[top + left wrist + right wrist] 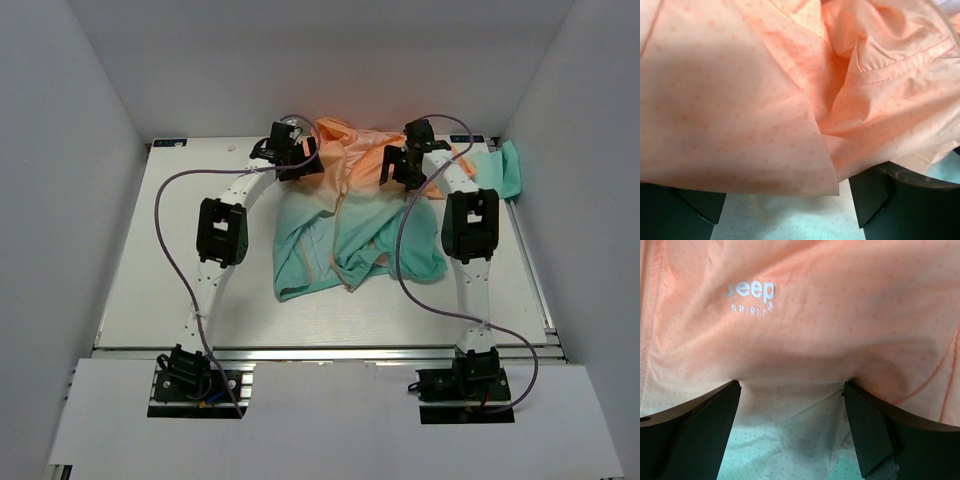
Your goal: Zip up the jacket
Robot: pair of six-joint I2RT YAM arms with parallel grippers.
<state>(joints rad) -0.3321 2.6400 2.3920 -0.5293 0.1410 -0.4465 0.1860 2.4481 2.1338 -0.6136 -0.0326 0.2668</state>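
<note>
While the jacket (345, 215) lies crumpled on the far middle of the table (170, 290), its peach-orange part toward the far edge and its teal part nearer the arm bases, both claws are down on the orange cloth. Noted: the left gripper (293, 160) sits at the garment's far left corner. In its wrist view the fingers (685, 207) stand wide apart, folded orange cloth draped over their tips, nothing pinched. The right gripper (400, 170) sits on the far right chest area, its jaws likewise spread wide. Cloth bearing a "Jeep Spirit" logo (748, 294) lies just beyond them (no grip visible). One teal sleeve end (508, 170) reaches the table's far right edge.
</note>
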